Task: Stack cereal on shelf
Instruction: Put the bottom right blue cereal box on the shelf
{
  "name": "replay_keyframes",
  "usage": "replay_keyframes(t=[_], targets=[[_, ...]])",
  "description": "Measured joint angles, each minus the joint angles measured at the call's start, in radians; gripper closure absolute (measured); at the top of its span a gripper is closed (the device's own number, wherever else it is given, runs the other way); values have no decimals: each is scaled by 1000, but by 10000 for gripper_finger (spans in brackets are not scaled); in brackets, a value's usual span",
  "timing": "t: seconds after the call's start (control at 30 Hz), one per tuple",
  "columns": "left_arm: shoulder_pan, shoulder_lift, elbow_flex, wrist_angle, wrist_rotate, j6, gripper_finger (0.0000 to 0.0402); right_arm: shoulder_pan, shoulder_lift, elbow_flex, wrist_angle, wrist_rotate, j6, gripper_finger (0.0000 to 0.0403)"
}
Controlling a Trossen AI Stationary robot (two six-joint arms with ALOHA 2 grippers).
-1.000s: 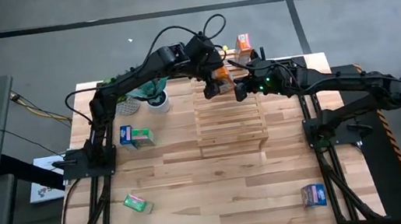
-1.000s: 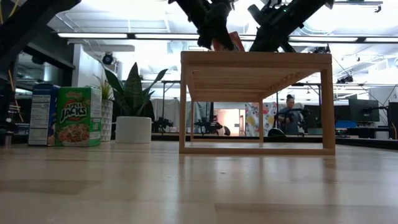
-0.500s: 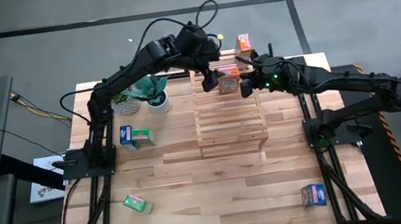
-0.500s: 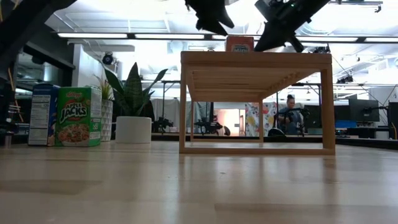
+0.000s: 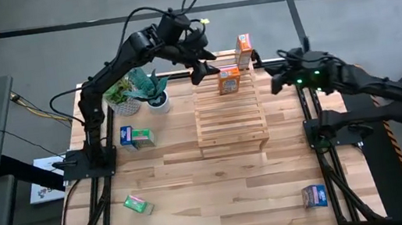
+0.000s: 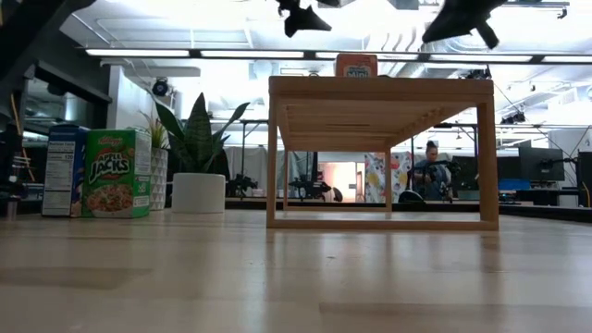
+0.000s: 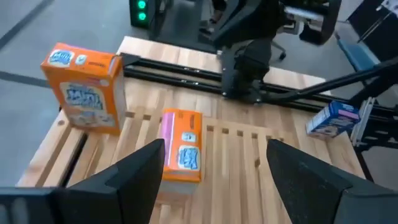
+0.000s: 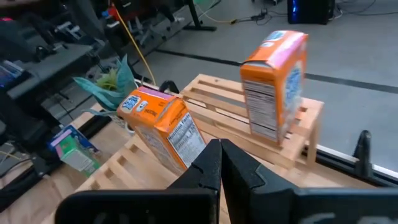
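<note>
Light, stiff, crushable cereal boxes (image 5: 136, 136) want a gentle pinch across their narrow sides; left gripper (image 5: 200, 64) spread empty above the shelf (image 5: 230, 120), right gripper (image 5: 277, 84) pressed together.

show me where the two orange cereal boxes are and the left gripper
orange box at the rack's back corner (image 5: 243, 43), high view, on its top face.
orange box farther in on the slats (image 5: 229, 80), high view, on its upper face.
left gripper (image 5: 203, 69), high view, between its open fingertips, above the rack's back edge.
</note>
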Motion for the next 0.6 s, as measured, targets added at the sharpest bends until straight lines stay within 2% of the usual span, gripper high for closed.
replay_keyframes(t=[0.1,0.23,0.3,0.4,0.47,0.53,0.6], targets=[[-1,-15,-79,50,19,-33,128,0,-61,0,-39,0,2,403],[3,-107,-273,263,17,-105,128,0,-109,0,-51,0,1,403],[3,-195,-423,448,-14,-153,128,0,-117,0,-51,0,0,403],[3,-340,-717,770,-51,-244,128,0,-118,0,-53,0,-4,403],[-10,-429,-930,994,-114,-297,128,0,-117,0,-55,-3,-7,403],[-32,-488,-1107,1200,-188,-306,128,0,-117,0,-56,-3,-7,403],[-46,-503,-1218,1329,-233,-310,128,0,-115,0,-56,-3,-7,403]])
